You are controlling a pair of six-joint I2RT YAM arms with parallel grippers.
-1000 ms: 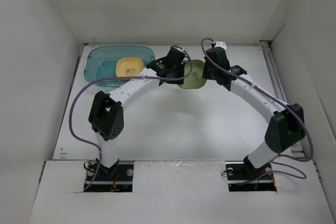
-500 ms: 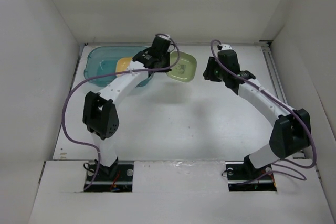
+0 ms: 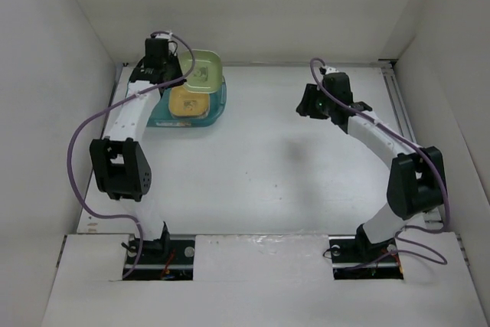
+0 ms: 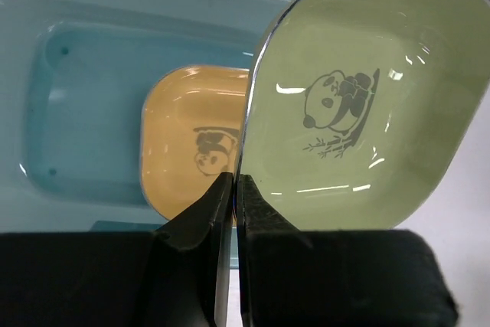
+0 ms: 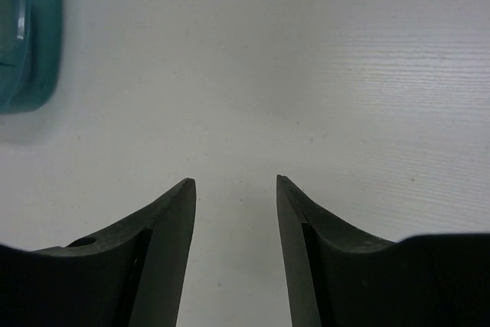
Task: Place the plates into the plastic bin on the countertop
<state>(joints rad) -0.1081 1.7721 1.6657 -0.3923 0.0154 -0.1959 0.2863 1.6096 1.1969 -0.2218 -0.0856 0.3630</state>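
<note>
I note: the light green rounded-square plastic plate covers the right portion of the yellow rounded-square plastic plate.

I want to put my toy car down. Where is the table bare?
The white middle of the countertop, between left arm and right arm, is bare. So is the back strip between the plastic bin and the right pincer. Back left is crowded: bin, yellow plate, left pincer holding a green plate.
</note>
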